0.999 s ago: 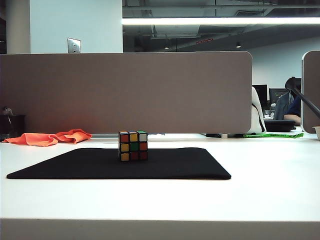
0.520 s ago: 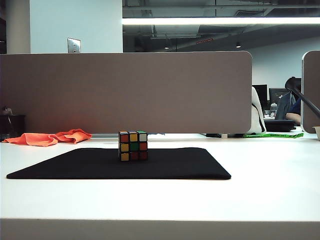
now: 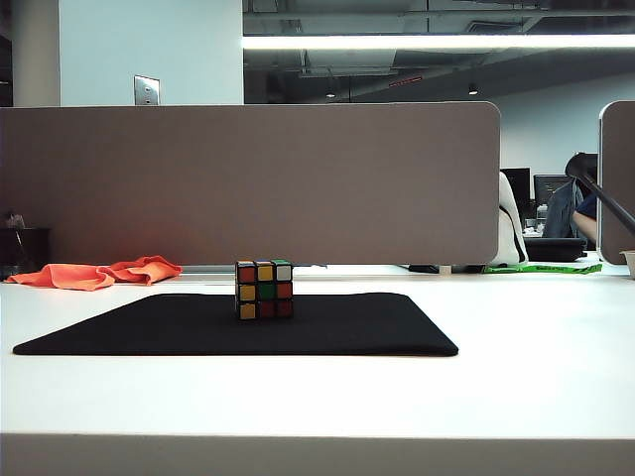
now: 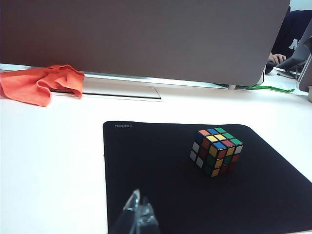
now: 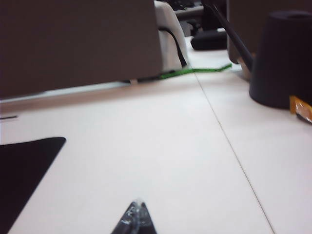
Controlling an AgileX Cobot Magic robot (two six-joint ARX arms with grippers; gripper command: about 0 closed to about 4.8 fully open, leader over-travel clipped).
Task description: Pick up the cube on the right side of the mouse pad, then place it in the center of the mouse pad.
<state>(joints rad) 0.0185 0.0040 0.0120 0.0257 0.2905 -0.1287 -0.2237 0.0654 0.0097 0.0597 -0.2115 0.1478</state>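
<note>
Since the cube point(image 3: 264, 289) already sits approx. mid mouse pad point(image 3: 149, 332), left gripper point(image 4: 139, 212) and right gripper point(image 5: 136, 214), both pressed together w/ nothing held, hang clear of it.

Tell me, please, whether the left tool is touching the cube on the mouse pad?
Apart. In the left wrist view, the left tool sits shut with bare black mouse pad between it and the cube.
</note>
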